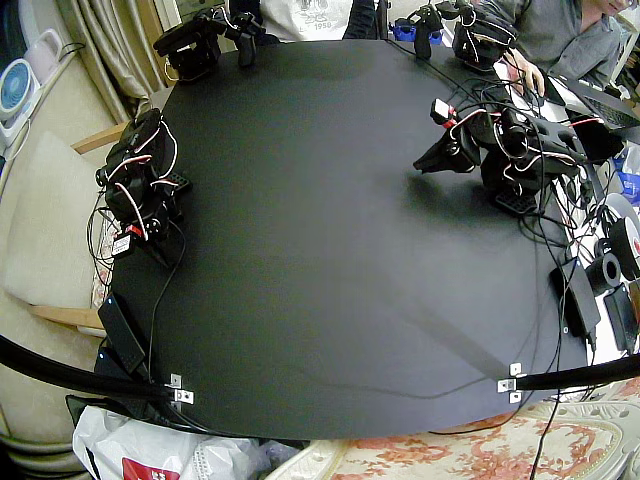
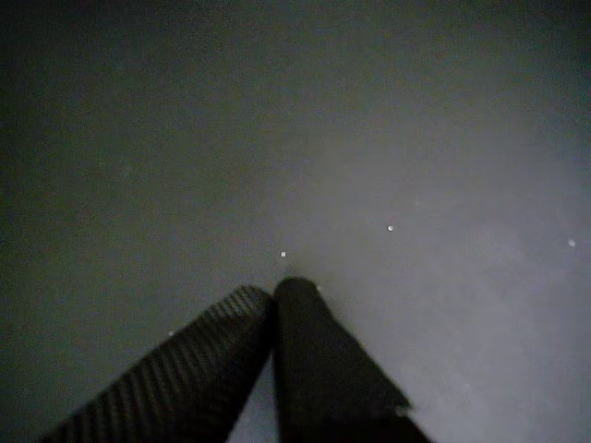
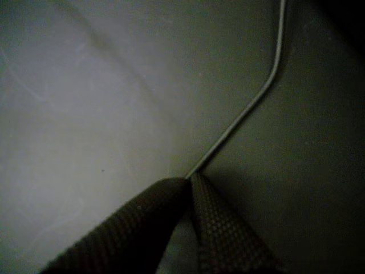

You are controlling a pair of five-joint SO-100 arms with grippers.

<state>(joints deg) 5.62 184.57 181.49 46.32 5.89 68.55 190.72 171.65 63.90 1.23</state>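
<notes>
First, the left gripper (image 2: 274, 291). Sits pinched tight, tip pressed against tip, with nothing held between. Points down at a bare patch of the black table (image 2: 388, 138) and hangs close above it. Cannot tell whether touching the top or not. Has a few tiny white specks (image 2: 390, 227) just past the tips. In the fixed view, sticks out from the left arm (image 1: 520, 150) toward the middle of the table, low and tilted down. Shows red and white wires (image 1: 470, 118) looped over that arm.

Next, the right gripper (image 3: 188, 180). Sits pinched tight too, tips together, holding nothing. Lies right by a thin wire (image 3: 251, 105), with the wire's near part ending at the tips. Cannot tell whether touching the wire or only passing over it.

Then the thin wire. Lies on the table, runs away from the tips, bends once and goes off the top edge of the wrist view.

Then the right arm (image 1: 140, 180). Sits folded up small at the side edge of the table, well apart from the left arm. Has a black box (image 1: 120, 332) near it, by the table's edge.

Farther out: a second box (image 1: 578, 295) near the left arm, small metal corner pieces (image 1: 180, 388) at the near edge, a white bag (image 1: 130, 450) on the floor below. At the far edge, a person's hand (image 1: 530, 75) and grey sleeve (image 1: 565, 35).
</notes>
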